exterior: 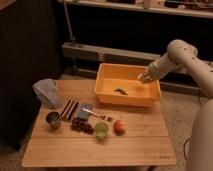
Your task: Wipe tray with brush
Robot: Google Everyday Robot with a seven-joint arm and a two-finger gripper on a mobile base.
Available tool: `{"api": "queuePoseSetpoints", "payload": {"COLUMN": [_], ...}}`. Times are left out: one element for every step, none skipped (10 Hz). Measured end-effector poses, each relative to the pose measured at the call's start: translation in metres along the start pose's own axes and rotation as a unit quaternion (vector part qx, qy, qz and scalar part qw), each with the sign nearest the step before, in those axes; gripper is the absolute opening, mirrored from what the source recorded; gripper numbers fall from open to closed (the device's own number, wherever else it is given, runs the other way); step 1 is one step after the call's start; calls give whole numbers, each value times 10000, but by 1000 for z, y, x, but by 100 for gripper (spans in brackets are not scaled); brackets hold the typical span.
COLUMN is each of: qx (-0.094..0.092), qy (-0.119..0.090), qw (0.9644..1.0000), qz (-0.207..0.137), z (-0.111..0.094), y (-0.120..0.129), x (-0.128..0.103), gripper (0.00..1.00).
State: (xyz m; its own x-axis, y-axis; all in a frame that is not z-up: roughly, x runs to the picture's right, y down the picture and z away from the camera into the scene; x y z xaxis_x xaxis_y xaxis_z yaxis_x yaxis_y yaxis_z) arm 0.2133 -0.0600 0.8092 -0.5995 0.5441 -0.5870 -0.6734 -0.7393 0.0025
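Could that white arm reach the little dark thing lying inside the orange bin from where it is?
Probably yes. The gripper hangs at the open top of the tray, near one end. The dark scrap lies on the tray's floor close by, with nothing between them.

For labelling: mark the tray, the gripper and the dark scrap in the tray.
tray [125, 100]: camera view, front wall.
gripper [144, 78]: camera view, its tip, over the tray's right end.
dark scrap [120, 91]: camera view, its middle.

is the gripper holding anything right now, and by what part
Cannot be told. The gripper hangs over the right end of the tray; something pale at its tip may be the brush, but the hold itself is hidden.
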Motion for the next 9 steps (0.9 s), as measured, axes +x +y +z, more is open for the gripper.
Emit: {"api": "queuePoseSetpoints", "payload": {"qx": [-50,-110,-178,-223,-272,-312,-411,-484,-545], "qy": [31,101,197,330,489,599,818,947,1059], "qw": [10000,9997,9992,9985,9974,9964,9934,9912,9892], "qz": [-74,-181,-288,-364,-448,-517,-691,-792,-853], "z": [1,2,2,3,5,9,16,20,22], "y": [14,27,39,42,43,47,58,63,62], "x": [4,10,18,26,37,48,73,87,97], "gripper": [0,0,0,0,0,0,0,0,0]}}
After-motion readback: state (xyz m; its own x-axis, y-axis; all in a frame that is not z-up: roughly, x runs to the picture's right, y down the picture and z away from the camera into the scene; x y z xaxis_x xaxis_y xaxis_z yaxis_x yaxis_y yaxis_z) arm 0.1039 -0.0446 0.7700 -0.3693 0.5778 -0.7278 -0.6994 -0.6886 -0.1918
